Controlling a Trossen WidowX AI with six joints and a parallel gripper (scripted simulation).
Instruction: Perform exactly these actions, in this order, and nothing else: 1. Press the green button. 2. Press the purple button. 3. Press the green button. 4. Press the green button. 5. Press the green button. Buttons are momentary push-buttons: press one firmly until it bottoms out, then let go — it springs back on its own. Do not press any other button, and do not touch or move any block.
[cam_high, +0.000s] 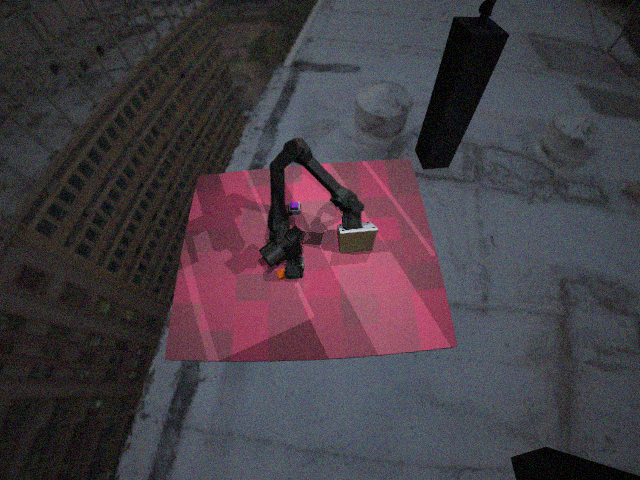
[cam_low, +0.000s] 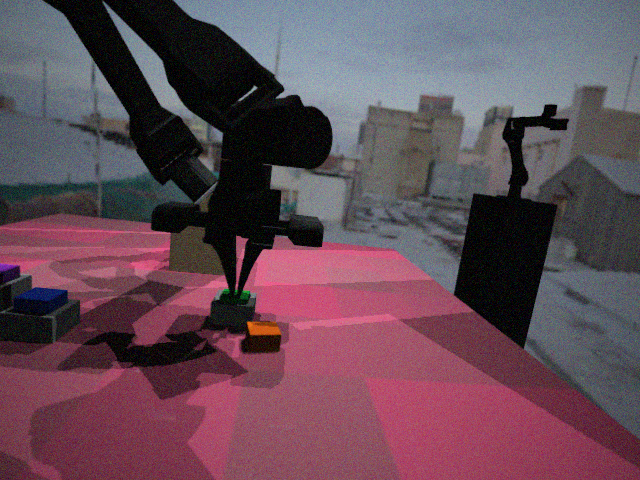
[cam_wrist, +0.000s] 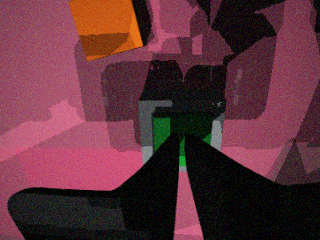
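The green button (cam_low: 225, 296) (cam_wrist: 161, 131) sits in a grey housing; its cap stands low in the housing. My gripper (cam_low: 236, 296) (cam_wrist: 180, 141) is shut and empty, pointing down with its fingertips on the green cap. In the top view the arm hides the green button and the fingertips. The purple button (cam_high: 294, 206) (cam_low: 8, 273) stands farther back toward the arm's elbow side, cut off at the left edge of the exterior view. It is out of the wrist view.
An orange block (cam_high: 280, 273) (cam_low: 263, 336) (cam_wrist: 107, 25) lies close beside the green button's housing. A blue button (cam_low: 41, 301) stands near the purple one. My arm's base rests on a beige block (cam_high: 356, 241) (cam_low: 192, 253). A dark pillar (cam_high: 460, 93) (cam_low: 504, 258) stands beyond the table.
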